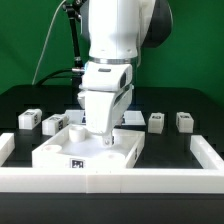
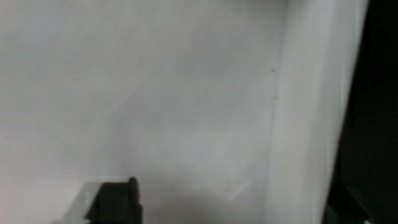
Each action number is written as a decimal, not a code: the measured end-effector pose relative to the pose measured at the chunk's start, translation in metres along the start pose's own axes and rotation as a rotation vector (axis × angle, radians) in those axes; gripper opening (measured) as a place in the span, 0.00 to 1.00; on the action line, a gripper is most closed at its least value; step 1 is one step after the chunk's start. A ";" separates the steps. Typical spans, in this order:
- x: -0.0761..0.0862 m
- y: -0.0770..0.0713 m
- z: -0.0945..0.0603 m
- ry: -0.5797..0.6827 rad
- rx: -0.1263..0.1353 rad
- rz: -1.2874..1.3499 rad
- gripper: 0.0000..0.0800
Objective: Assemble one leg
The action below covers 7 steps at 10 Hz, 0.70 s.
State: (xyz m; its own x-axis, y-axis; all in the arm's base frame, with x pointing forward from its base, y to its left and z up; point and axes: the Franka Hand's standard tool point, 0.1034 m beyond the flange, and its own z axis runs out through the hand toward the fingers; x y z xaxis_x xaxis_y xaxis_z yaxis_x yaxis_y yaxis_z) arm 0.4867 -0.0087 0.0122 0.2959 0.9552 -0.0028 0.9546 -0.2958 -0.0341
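Matt white plastic leg (image 1: 28,119), glossy white arm casing (image 1: 115,30) — matt black table (image 1: 205,105)

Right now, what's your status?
End effector low at white panel, open. Nearest leg lies loose, ungripped. Nothing seen in the way.

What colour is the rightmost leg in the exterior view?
The leg is white, with dark square markings on its face; clearest in the exterior view.
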 end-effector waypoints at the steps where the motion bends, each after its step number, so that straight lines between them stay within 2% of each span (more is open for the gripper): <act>1: 0.000 0.000 0.000 0.000 0.000 0.000 0.35; 2: -0.001 -0.004 0.002 -0.004 0.011 0.000 0.18; 3: -0.002 -0.006 0.003 -0.007 0.019 -0.001 0.18; 4: -0.002 -0.006 0.002 -0.007 0.018 -0.001 0.08; 7: -0.002 -0.006 0.002 -0.007 0.018 -0.001 0.08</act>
State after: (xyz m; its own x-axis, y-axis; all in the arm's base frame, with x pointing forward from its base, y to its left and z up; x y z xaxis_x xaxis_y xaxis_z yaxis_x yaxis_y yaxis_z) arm 0.4804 -0.0085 0.0101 0.2947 0.9556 -0.0094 0.9541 -0.2947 -0.0525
